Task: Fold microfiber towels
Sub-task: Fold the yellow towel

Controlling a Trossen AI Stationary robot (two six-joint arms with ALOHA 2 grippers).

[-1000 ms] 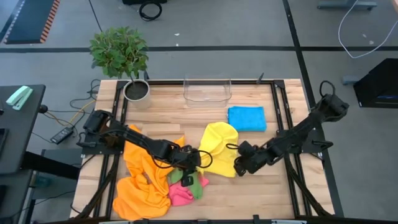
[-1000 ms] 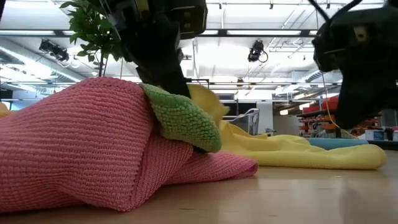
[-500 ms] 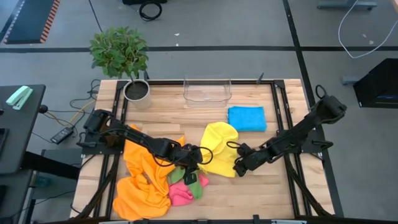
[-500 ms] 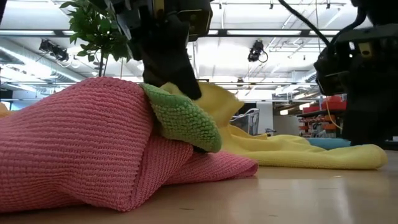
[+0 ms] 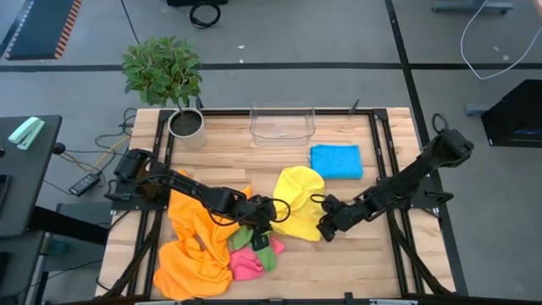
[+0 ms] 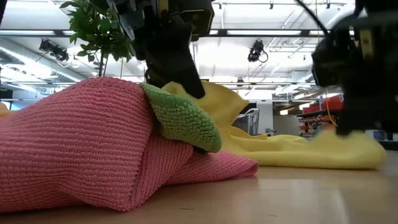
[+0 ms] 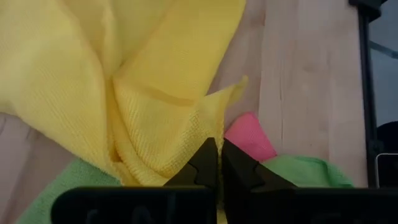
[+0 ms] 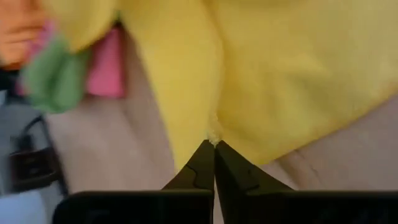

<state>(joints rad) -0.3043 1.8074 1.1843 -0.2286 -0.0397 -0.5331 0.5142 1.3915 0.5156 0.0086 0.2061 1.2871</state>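
Observation:
A yellow towel [image 5: 298, 196] lies crumpled at the table's middle, with both grippers shut on it. My left gripper [image 5: 271, 213] is at its left corner and my right gripper [image 5: 321, 229] at its near right corner. A folded blue towel [image 5: 335, 161] lies flat behind it. Orange towels [image 5: 195, 241] lie heaped at the near left, beside a pink towel [image 5: 244, 266] and a green one [image 5: 268, 247]. In the low view the green towel [image 6: 183, 118] rests on the pink one [image 6: 81, 143]. My left gripper pinches a bunched fold at the yellow towel's left corner [image 7: 202, 127] between its two fingers, slanting down from the table's left. That corner is raised above the green towel while the rest lies on the table. My right gripper pinches the towel's near right corner tip [image 8: 212, 134] between its fingertips, slanting down from the right. The cloth spreads away from the fingers, slack on the table.
A clear plastic bin [image 5: 282, 123] stands at the far edge and a potted plant [image 5: 174, 80] at the far left corner. Black frame rails [image 5: 383, 161] run along the table's sides. Bare wood shows at the near right [image 5: 356, 267].
My left gripper has drawn the yellow towel's left corner higher above the green towel. My right gripper has come down onto the towel's near right corner and taken hold of it. That end of the cloth now stands a little off the table.

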